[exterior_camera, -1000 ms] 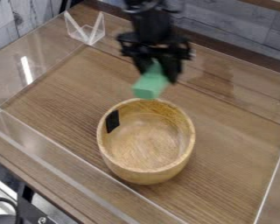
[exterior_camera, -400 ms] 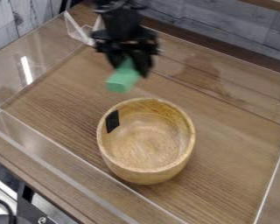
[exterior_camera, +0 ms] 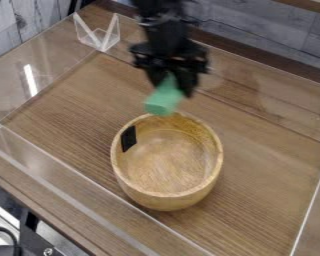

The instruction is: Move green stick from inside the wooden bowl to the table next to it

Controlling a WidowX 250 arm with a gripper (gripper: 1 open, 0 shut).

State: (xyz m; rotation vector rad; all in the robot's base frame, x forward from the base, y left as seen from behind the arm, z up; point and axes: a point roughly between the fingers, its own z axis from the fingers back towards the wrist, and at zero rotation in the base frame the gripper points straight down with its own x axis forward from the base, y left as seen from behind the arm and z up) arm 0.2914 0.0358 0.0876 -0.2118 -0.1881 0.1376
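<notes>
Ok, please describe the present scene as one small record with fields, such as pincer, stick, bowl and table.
pincer: shut on the green stick, at the top middle of the view
green stick: bright green, gripped, hanging near the far rim of the bowl
height above table: cannot tell from this view
wooden bowl: round, light tan, nothing seen inside
black tag: on the bowl's inner wall, left side
table: brown wood grain, low clear walls at the edges
task state: stick out of the bowl, not yet released
</notes>
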